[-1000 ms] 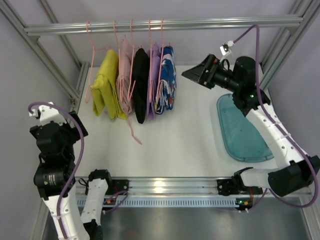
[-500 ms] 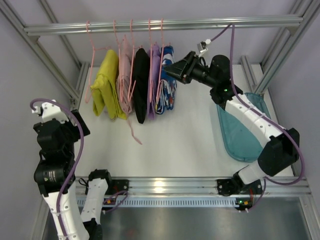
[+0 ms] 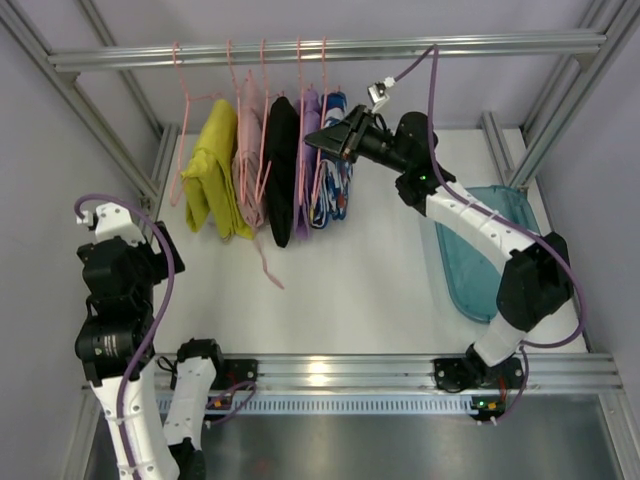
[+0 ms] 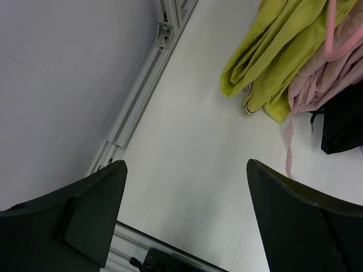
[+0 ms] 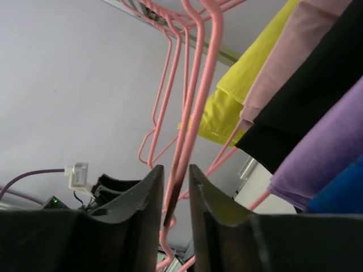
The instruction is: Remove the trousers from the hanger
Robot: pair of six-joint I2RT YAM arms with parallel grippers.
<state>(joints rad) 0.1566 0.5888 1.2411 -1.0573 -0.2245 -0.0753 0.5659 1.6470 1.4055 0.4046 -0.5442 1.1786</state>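
Pink hangers [image 3: 299, 75] in a row on the rail [image 3: 330, 48], and from above we can count five pairs on them: yellow trousers [image 3: 212, 175], pink trousers [image 3: 246, 165], black trousers [image 3: 281, 165], purple trousers [image 3: 305, 175] and, closest to the right gripper [image 3: 318, 140], blue patterned trousers [image 3: 335, 170]. That gripper reaches in at the top of the blue pair, its tips right at the hanger wires, with the teal tray [image 3: 480, 260] well behind it, back along the arm. The left arm [image 3: 118, 290] stands well apart from the clothes at the near corner of the table [image 3: 360, 290]. Over to the left wrist: the left gripper [image 4: 186, 170] is spread wide above the white table, and the yellow, pink and black pairs lie ahead of it, off to its right. Now the right wrist (the key shot): the two fingers [image 5: 142, 221] are drawn close together, with two pink hanger wires [image 5: 195, 107] running up through the narrow slot between them. Whether they actually grip them, I cannot tell. All five pairs hang just to the right of the jaws.
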